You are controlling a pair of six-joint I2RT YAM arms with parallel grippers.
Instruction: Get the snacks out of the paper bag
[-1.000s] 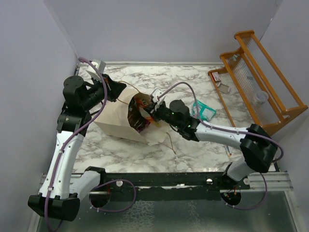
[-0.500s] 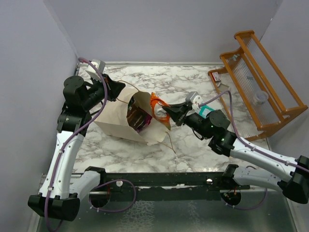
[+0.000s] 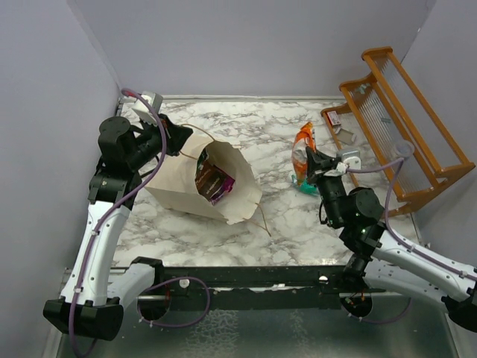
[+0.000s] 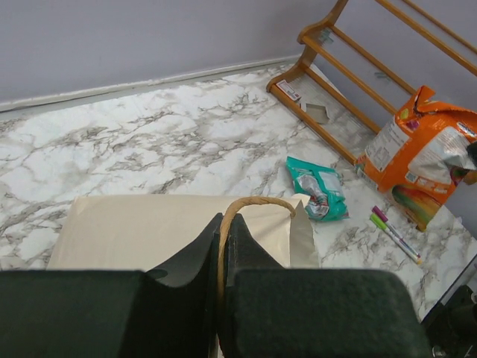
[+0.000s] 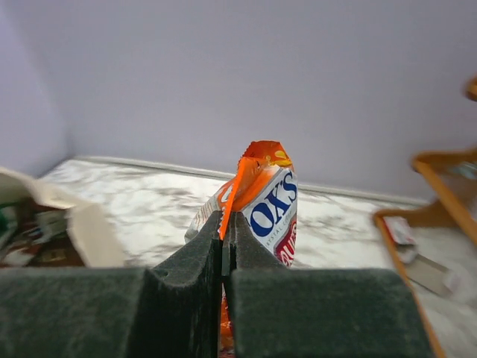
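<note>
The beige paper bag [image 3: 179, 183] lies on its side with its mouth [image 3: 237, 195] facing right. Dark and purple snacks [image 3: 212, 179] show inside it. My left gripper [image 3: 176, 139] is shut on the bag's cord handle [image 4: 250, 201], above the bag's beige side [image 4: 149, 231]. My right gripper [image 3: 311, 161] is shut on the side edge of the orange-red chip bag [image 3: 302, 151] and holds it upright to the right of the paper bag. The chip bag also shows in the right wrist view [image 5: 272, 201] and the left wrist view [image 4: 417, 160]. A green packet [image 3: 307, 187] lies below it.
A wooden rack [image 3: 395, 119] stands along the right edge, with a small red-and-white item [image 3: 333, 118] at its foot. Green and pink marker pens [image 4: 395, 233] lie near the green packet [image 4: 319, 188]. Walls close in the left and back sides.
My right gripper drew the orange-red chip bag out of the paper bag's mouth and carried it right, over the green packet. The left gripper kept hold of the handle.
</note>
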